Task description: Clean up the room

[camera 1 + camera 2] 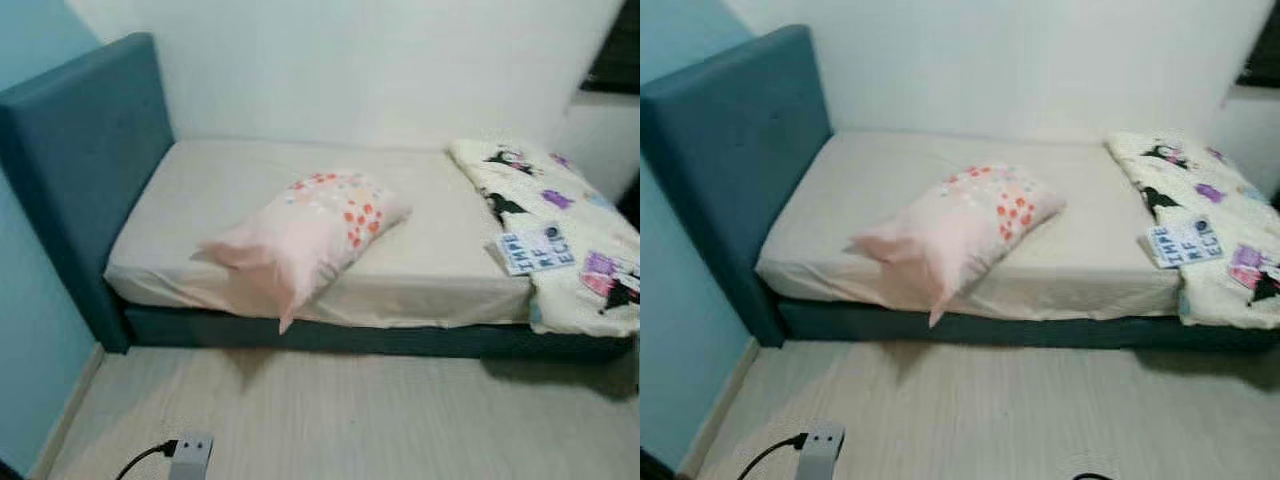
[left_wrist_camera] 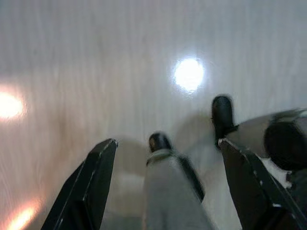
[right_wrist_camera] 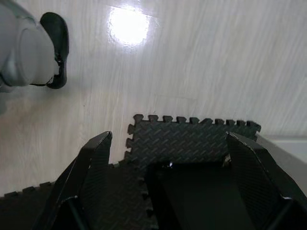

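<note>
— Where is the pillow?

— The pink pillow (image 1: 305, 235) with orange spots lies askew on the bed (image 1: 420, 270), near the mattress's front edge, one corner hanging just over that edge. The crumpled blanket (image 1: 560, 235), cream with cartoon prints, is heaped at the end of the bed far from the blue headboard (image 1: 85, 150) and droops over the front edge.

— What else is around the bed?

— Above the pale wood floor (image 1: 380, 410) in front of the bed, below the headboard end, is a grey part of the robot's own arm with a black cable.

— And the grippers?

— The left gripper (image 2: 165, 187) hangs above bare floor, fingers spread wide, nothing between them. The right gripper (image 3: 168, 177) hangs over a black foam mat (image 3: 187, 134), likewise spread and empty.
</note>
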